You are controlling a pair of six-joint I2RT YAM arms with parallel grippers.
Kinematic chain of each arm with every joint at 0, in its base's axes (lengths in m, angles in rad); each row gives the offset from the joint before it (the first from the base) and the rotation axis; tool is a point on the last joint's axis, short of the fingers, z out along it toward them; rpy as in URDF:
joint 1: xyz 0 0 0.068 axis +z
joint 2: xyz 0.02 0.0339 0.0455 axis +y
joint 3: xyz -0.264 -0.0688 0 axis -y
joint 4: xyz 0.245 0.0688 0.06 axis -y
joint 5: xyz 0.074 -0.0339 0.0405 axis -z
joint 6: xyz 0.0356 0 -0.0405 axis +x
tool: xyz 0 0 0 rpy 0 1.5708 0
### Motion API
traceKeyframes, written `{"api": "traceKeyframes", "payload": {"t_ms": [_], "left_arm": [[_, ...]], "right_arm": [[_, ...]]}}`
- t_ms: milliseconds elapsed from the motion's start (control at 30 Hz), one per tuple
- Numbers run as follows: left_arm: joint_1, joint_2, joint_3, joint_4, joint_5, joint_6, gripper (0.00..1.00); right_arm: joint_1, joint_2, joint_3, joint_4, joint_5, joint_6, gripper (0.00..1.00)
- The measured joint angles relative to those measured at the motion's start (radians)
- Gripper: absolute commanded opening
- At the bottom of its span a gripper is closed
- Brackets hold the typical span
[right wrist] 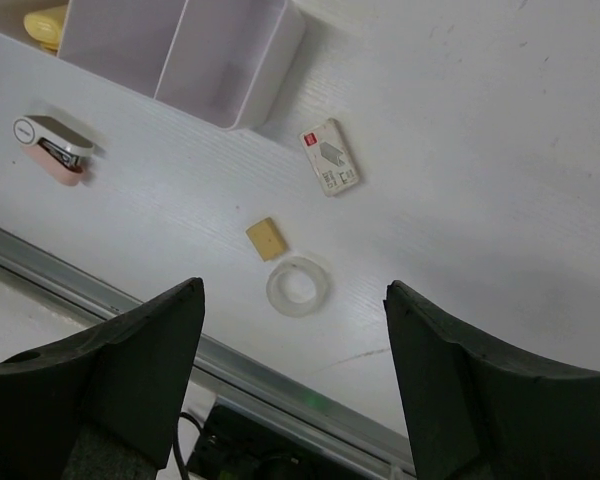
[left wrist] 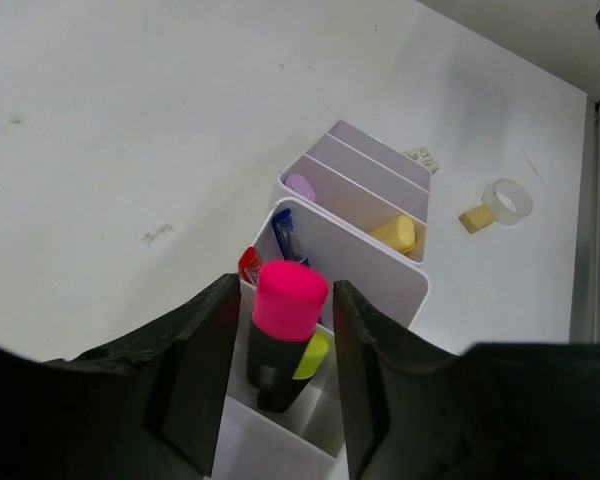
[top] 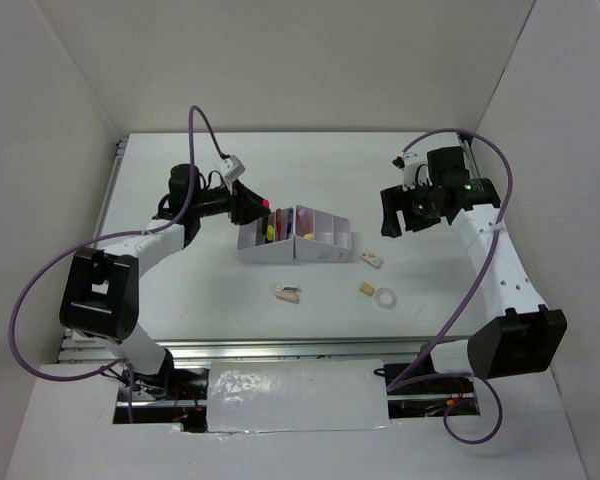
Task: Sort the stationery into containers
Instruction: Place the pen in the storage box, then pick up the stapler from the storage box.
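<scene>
**Mia:** How is the left arm sitting?

**Ben:** It comes up from its base, bends, and reaches toward 2 o'clock. The left gripper (top: 250, 205) hangs over the 9 o'clock end of the white organiser (top: 325, 253) and points almost level above it.

**Mia:** Are its fingers shut?

**Ben:** No. The black fingers (left wrist: 195, 370) stand apart, one on each side of the black-pink highlighter (left wrist: 285, 330). A thin gap shows by the cap, so they are not squeezing it. The highlighter leans in a slot with its dark bottom end inside and its fat pink cap up.

**Mia:** What is near it?

**Ben:** The black-yellow highlighter (left wrist: 315, 355) pokes out just beside it. The blue pen (left wrist: 285, 235) is in the next slot at 3 o'clock. The round end of the purple marker (left wrist: 300, 186) is past that. The organiser is smooth plastic with thin, slanted walls.

**Mia:** And the right arm?

**Ben:** It climbs from its base toward 11 o'clock and bends. The right gripper (top: 398, 218) hangs in the air at 3 o'clock from the organiser and looks down. Its fingers are spread wide and hold nothing.

**Mia:** What lies under it?

**Ben:** On the flat white table (top: 210, 300) is the clear tape ring (right wrist: 298, 287), round and see-through. The tan eraser (right wrist: 265, 238), a small square block, sits just beside it at 11 o'clock. A flat white printed piece (right wrist: 330, 158) lies at 12 o'clock. The pink and white stapler is well apart at 10 o'clock.
</scene>
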Motion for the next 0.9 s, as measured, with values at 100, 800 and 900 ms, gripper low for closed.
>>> {"api": "traceKeyframes", "payload": {"t_ms": [100,800,900], "left_arm": [[-0.003,0.000,0.000,-0.022,-0.003,0.013,0.65],[0.008,-0.370,0.156,-0.519,-0.153,0.151,0.69],[0.016,-0.420,0.154,-0.603,-0.191,0.165,0.72]], "right_arm": [[0.000,0.000,-0.032,0.007,0.011,-0.016,0.78],[0.071,-0.175,-0.307,0.108,0.102,-0.097,0.69],[0.089,-0.214,-0.362,0.136,0.121,-0.110,0.68]]}}
